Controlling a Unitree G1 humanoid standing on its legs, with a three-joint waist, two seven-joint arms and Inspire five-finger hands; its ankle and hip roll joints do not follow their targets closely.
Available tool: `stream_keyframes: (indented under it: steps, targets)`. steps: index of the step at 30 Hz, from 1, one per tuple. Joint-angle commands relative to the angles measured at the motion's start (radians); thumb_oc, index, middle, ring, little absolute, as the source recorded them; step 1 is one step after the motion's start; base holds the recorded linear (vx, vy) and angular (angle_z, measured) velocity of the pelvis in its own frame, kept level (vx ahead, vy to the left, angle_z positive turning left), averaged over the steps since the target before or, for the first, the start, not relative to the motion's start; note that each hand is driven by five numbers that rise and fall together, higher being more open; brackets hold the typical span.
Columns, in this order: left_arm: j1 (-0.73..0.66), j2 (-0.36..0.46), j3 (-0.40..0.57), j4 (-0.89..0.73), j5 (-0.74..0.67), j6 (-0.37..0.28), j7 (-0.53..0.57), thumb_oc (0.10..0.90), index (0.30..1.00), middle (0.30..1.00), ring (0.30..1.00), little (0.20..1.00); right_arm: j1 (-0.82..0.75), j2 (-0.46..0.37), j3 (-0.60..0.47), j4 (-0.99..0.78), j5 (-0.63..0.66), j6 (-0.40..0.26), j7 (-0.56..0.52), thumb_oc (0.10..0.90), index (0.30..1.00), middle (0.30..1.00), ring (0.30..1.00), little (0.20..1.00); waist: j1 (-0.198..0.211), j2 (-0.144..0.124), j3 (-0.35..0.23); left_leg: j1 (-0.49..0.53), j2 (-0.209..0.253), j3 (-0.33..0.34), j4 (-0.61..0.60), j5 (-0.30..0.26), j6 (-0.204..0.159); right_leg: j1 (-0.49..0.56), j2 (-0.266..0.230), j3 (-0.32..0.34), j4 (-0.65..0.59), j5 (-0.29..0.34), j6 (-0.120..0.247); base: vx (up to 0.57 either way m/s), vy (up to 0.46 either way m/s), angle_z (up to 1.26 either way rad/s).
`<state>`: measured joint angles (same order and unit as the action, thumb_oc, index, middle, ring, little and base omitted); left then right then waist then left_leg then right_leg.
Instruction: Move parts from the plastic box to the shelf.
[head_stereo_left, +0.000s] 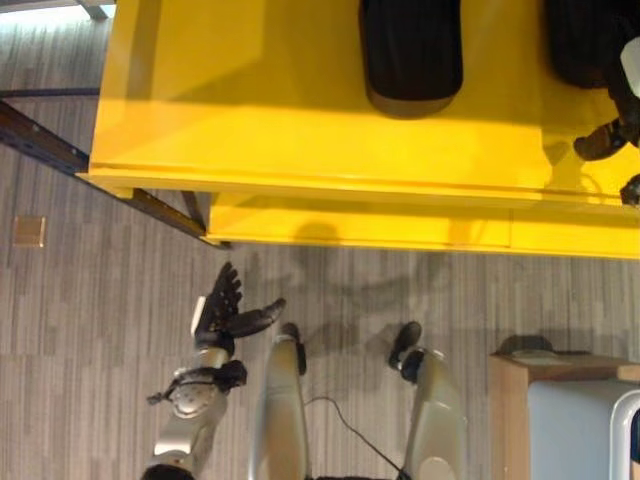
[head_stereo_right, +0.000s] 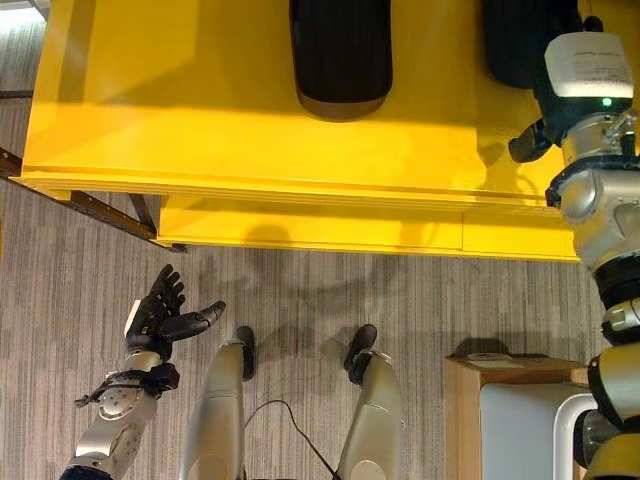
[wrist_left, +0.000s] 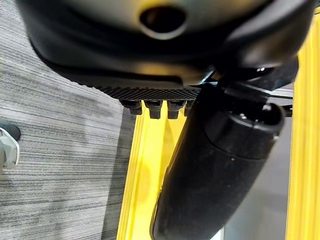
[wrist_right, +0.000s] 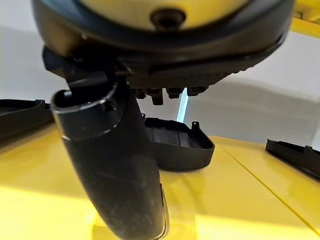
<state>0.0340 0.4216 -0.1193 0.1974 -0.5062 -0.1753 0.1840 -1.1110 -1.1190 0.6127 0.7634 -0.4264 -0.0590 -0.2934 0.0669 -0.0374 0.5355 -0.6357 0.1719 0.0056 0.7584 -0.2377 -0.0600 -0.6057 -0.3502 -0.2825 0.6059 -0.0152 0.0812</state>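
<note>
Grey striped floor below a bright yellow shelf (head_stereo_right: 250, 120), where dark moulded plastic parts (head_stereo_right: 342, 55) already lie along the upper frame.

At least two parts rest on the shelf, the central one's long axis running up-frame, rounded end toward the robot; more work may remain. The left hand (head_stereo_right: 160, 310), lower left, hangs empty with fingers spread; the right hand (head_stereo_right: 560, 105), upper right, shows fingers loose above the shelf, holding nothing.
</note>
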Motion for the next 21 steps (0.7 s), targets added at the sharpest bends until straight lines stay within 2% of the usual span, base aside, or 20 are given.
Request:
stream_keyframes:
  steps: [1,10,12,13,17,18,21]
  targets:
    - [0.018,0.07,0.007,-0.056,-0.021,-0.097,-0.018,0.9,1.0,1.0,1.0,1.0,-0.138,-0.063,-0.002,0.034,0.048,0.019,-0.046,0.9,1.0,1.0,1.0,1.0,0.03,-0.031,-0.083,0.003,0.026,-0.025,-0.117,0.13,-0.048,0.055,-0.006,0.01,0.108,-0.101,0.037,0.0,0.0,0.0]
    - [0.016,0.079,0.001,-0.054,-0.026,-0.099,-0.022,0.9,1.0,1.0,1.0,1.0,-0.212,-0.066,0.047,0.099,0.094,0.014,-0.045,0.9,1.0,1.0,1.0,1.0,0.039,-0.025,-0.081,0.0,0.022,-0.029,-0.139,0.148,-0.051,0.055,-0.006,-0.004,0.106,-0.101,0.037,0.01,-0.021,0.06]
    - [0.017,0.079,-0.003,-0.054,-0.03,-0.098,-0.024,0.9,1.0,1.0,1.0,1.0,-0.225,-0.063,0.06,0.125,0.105,0.014,-0.042,0.9,1.0,1.0,1.0,1.0,0.042,-0.023,-0.081,0.01,0.024,-0.035,-0.137,0.127,-0.058,0.064,-0.004,-0.001,0.115,-0.121,0.048,0.04,-0.034,0.05]
    - [0.016,0.079,-0.003,-0.055,-0.03,-0.099,-0.024,0.9,1.0,1.0,1.0,1.0,-0.227,-0.064,0.06,0.126,0.105,0.014,-0.043,0.9,1.0,1.0,1.0,1.0,0.042,-0.023,-0.079,0.0,0.021,-0.032,-0.142,0.151,-0.05,0.056,-0.007,-0.006,0.107,-0.101,0.037,0.0,0.0,0.0]
    - [0.013,0.079,-0.005,-0.051,-0.033,-0.1,-0.024,0.9,1.0,1.0,1.0,1.0,-0.226,-0.054,0.069,0.145,0.117,0.014,-0.034,0.9,1.0,1.0,1.0,1.0,0.044,-0.02,-0.078,-0.001,0.022,-0.033,-0.146,0.153,-0.051,0.049,-0.008,-0.008,0.112,-0.102,0.037,0.0,-0.005,0.0]
    - [0.015,0.079,-0.004,-0.053,-0.036,-0.101,-0.025,0.9,1.0,1.0,1.0,1.0,-0.221,-0.046,0.071,0.156,0.124,0.013,-0.026,0.9,1.0,1.0,1.0,1.0,0.046,-0.018,-0.079,0.009,0.025,-0.037,-0.138,0.128,-0.058,0.056,-0.004,0.0,0.124,-0.124,0.047,0.07,-0.026,0.0]
    - [0.018,0.08,-0.007,-0.055,-0.039,-0.103,-0.029,0.9,1.0,1.0,1.0,1.0,-0.21,-0.036,0.075,0.19,0.134,0.009,-0.014,0.9,1.0,1.0,1.0,1.0,0.049,-0.014,-0.077,0.006,0.026,-0.037,-0.135,0.128,-0.058,0.054,-0.006,-0.001,0.129,-0.126,0.047,0.02,-0.009,0.0]
